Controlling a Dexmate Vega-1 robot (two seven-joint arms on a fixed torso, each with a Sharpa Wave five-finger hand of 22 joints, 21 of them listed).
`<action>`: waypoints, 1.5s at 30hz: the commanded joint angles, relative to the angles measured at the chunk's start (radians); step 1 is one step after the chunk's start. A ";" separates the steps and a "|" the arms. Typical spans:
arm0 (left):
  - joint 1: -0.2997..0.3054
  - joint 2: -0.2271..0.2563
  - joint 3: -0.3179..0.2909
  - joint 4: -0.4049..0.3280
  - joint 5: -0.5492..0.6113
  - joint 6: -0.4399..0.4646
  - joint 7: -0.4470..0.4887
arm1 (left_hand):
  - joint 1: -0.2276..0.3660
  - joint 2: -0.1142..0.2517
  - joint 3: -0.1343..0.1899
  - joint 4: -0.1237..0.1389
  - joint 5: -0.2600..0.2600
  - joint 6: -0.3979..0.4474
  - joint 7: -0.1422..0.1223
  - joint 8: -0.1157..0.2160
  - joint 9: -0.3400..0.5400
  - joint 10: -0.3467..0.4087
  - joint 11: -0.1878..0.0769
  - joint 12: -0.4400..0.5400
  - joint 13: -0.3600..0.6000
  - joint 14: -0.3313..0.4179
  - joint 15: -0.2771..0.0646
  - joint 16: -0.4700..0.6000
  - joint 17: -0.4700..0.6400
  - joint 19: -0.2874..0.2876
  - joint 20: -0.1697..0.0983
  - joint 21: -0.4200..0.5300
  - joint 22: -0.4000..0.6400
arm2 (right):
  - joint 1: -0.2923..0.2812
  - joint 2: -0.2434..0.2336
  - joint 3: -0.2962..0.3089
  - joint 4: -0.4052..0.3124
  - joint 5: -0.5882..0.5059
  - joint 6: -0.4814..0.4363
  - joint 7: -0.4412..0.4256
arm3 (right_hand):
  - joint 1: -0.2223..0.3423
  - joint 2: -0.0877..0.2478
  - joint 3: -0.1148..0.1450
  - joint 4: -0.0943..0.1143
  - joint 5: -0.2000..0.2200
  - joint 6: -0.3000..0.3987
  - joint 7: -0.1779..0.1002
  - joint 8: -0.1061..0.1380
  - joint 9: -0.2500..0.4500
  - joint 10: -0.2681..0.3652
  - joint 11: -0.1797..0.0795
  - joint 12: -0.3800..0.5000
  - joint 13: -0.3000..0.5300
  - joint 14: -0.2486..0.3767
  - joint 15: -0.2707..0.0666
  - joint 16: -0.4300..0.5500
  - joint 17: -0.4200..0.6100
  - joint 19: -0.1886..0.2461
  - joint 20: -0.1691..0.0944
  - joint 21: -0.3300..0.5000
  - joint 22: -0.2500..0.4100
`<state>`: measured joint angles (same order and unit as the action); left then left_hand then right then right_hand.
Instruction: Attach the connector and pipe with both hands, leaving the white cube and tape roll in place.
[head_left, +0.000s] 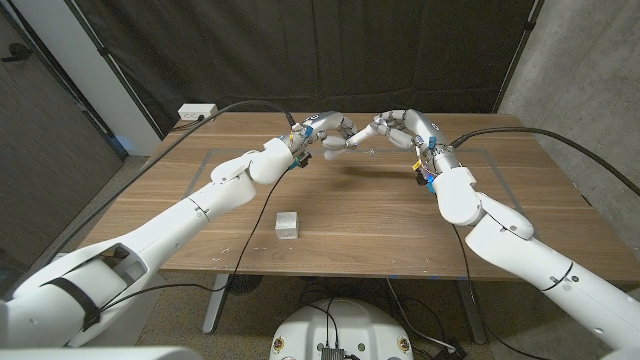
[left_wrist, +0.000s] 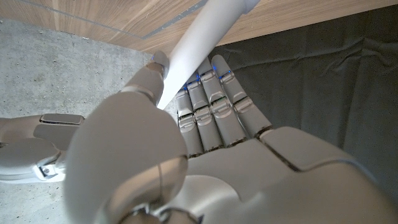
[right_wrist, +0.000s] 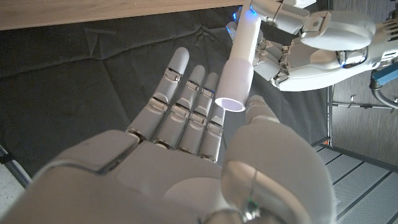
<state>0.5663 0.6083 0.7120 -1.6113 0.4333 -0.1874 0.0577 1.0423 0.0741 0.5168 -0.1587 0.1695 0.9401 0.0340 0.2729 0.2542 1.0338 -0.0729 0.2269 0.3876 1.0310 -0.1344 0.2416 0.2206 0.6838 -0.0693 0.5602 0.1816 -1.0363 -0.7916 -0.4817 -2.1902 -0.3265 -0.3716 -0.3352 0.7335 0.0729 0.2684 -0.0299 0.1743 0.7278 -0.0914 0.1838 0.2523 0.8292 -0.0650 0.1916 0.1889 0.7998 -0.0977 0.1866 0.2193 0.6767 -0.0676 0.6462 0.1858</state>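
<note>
At the 12 o'clock side of the desk (head_left: 380, 215), the left hand (head_left: 328, 132) and the right hand (head_left: 398, 128) are raised above the surface and meet fingertip to fingertip. From the head view, what sits between them is visibly a white pipe.

The wrist views supply the detail. The left wrist view shows the left hand's thumb and fingers (left_wrist: 211, 115) clamped around one white pipe (left_wrist: 202, 43). The right wrist view shows the same pipe extending from the left hand, with a wider white connector (right_wrist: 237, 84) on its free end, open mouth facing the camera. The right hand's thumb sits just beside that connector and its fingers (right_wrist: 186, 106) are extended and apart; whether the thumb actually presses the connector cannot be told.

The desk is wood-grained. One white cube (head_left: 287, 225) rests at 7 o'clock from the desk centre, well apart from both hands. A dark curtain (head_left: 400, 50) hangs behind the desk, and one white power strip (head_left: 197, 113) lies at its 10 o'clock corner.
</note>
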 joint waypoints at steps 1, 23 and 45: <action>-0.005 -0.005 -0.001 0.010 -0.018 0.010 -0.003 | 0.048 0.048 0.063 0.051 0.008 0.023 0.014 -0.004 0.002 0.040 -0.034 0.008 0.005 0.043 -0.039 0.008 0.004 0.007 -0.020 0.002 0.001 | -0.004 0.013 -0.037 0.000 -0.083 -0.018 -0.034 | -0.045 0.000 -0.015 0.012 0.006 -0.071 0.012 -0.004 -0.008 -0.065 0.026 -0.004 0.002 -0.084 0.017 -0.006 -0.005 -0.071 -0.043 -0.036 0.001; -0.022 -0.015 0.021 0.026 -0.026 0.017 -0.028 | 0.049 0.047 0.064 0.051 0.007 0.024 0.014 -0.005 0.001 0.040 -0.034 0.005 0.007 0.045 -0.039 0.008 0.004 0.006 -0.020 0.004 0.001 | -0.021 0.021 -0.001 0.029 -0.078 0.058 -0.057 | -0.164 -0.020 -0.078 -0.004 0.006 -0.542 0.061 -0.010 -0.052 -0.594 0.111 -0.012 0.000 -0.628 0.111 -0.012 -0.024 -0.395 0.062 -0.257 -0.003; 0.004 -0.041 -0.012 0.051 -0.109 0.025 0.030 | 0.049 0.047 0.064 0.052 0.007 0.026 0.012 -0.006 0.002 0.044 -0.033 0.003 0.008 0.047 -0.040 0.008 0.005 0.010 -0.019 0.007 0.001 | -0.044 0.031 0.005 0.045 -0.081 0.083 -0.059 | -0.248 -0.015 -0.117 0.018 0.010 -0.646 0.148 0.001 -0.062 -0.686 0.129 0.004 -0.006 -0.716 0.109 0.001 -0.029 -0.455 -0.016 -0.321 -0.004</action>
<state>0.5624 0.5748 0.7085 -1.5696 0.3576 -0.1691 0.0611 1.0424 0.0739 0.5206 -0.1625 0.1671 0.9431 0.0309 0.2623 0.2535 1.0336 -0.0730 0.2309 0.3931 1.0311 -0.1343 0.2517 0.2210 0.6838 -0.0693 0.5602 0.1817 -1.0702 -0.7640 -0.4810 -2.1502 -0.4037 -0.2904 -0.3956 0.4927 0.0600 0.1544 -0.0151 0.1780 0.0821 0.0469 0.1744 0.1905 0.1358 0.0587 0.1889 0.1812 0.0804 0.0215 0.1815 0.1905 0.2123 -0.0340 0.3274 0.1815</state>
